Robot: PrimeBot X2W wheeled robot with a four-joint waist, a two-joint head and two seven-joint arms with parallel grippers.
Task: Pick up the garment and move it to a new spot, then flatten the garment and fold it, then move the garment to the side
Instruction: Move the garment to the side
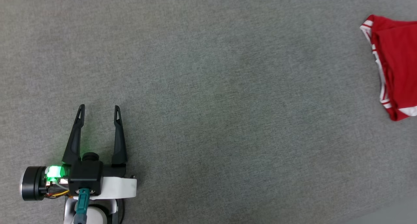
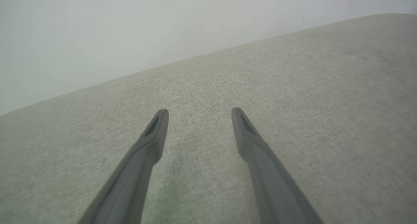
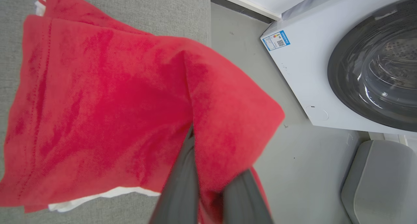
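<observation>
The garment point(image 1: 395, 64), a red jersey with red-striped white trim, lies folded at the far right edge of the grey surface, partly cut off by the head view's border. In the right wrist view the garment point(image 3: 104, 106) spreads wide, and my right gripper point(image 3: 198, 142) is shut on a fold of its red cloth, which drapes over the fingers and hides their tips. My left gripper point(image 1: 99, 112) stands open at the lower left, far from the garment, with nothing between its fingers point(image 2: 156, 132).
A grey fabric surface point(image 1: 208, 87) spans the head view. Beyond its right edge lies grey floor point(image 3: 247, 70) with a white washing machine point(image 3: 345, 64) and a grey rounded object point(image 3: 381, 181). A pale wall point(image 2: 130, 28) rises behind the surface.
</observation>
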